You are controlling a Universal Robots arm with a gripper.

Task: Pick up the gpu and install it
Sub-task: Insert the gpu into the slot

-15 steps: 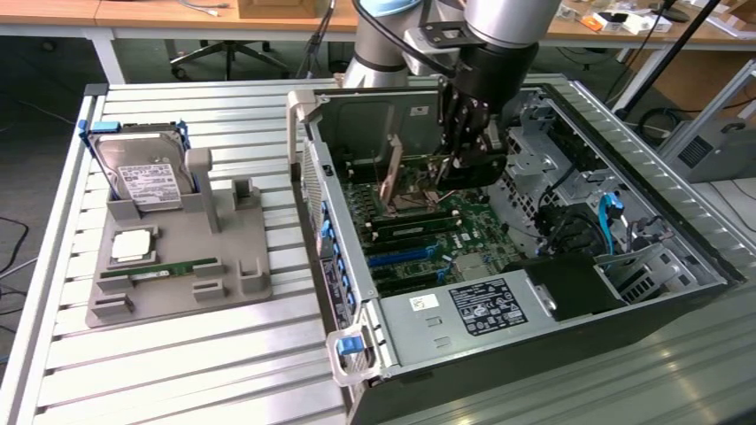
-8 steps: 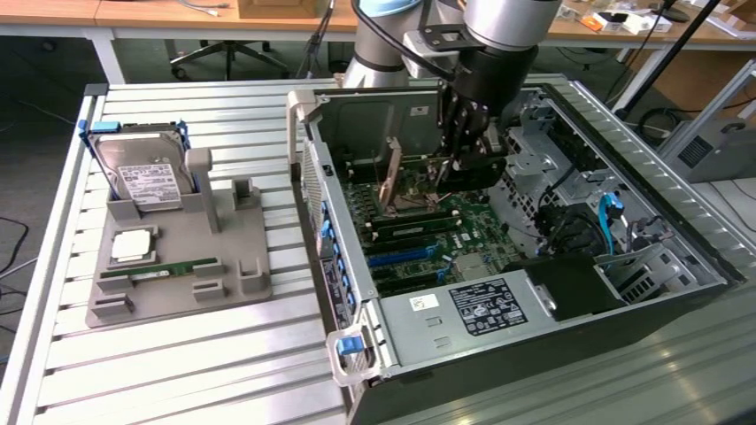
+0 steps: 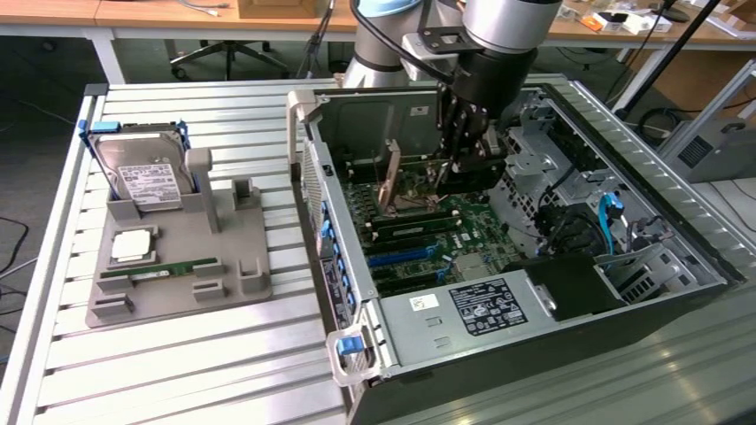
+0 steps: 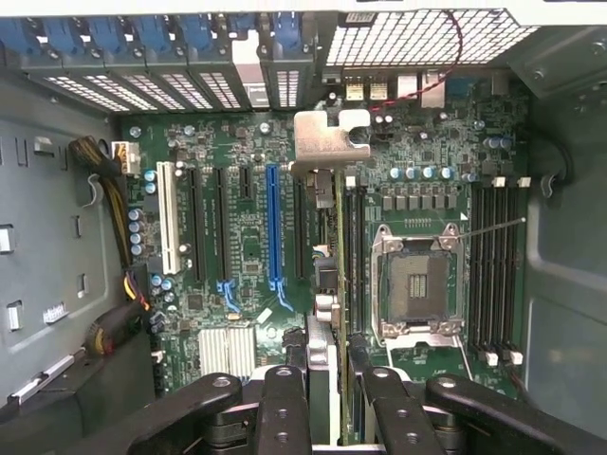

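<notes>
My gripper [image 3: 459, 170] is down inside the open computer case [image 3: 354, 292], shut on the gpu [image 3: 390, 173]. The card stands on edge above the motherboard [image 3: 473, 226]. In the wrist view the gpu [image 4: 327, 142] is edge-on, its silver bracket towards the case's rear slot openings. Its body runs back between my black fingers [image 4: 285, 408]. My gripper [image 4: 327, 384] holds it over the board between the blue expansion slot [image 4: 275, 227] and the empty CPU socket [image 4: 417, 280]. I cannot tell whether its lower edge touches a slot.
A grey holder [image 3: 236, 274] stands on the slatted table at the exterior view's left. It carries a silver hard drive [image 3: 142, 177], a slim green memory stick [image 3: 159, 268] and a small square chip [image 3: 130, 245]. The case walls, drive cage and power supply [image 3: 497, 305] crowd my gripper.
</notes>
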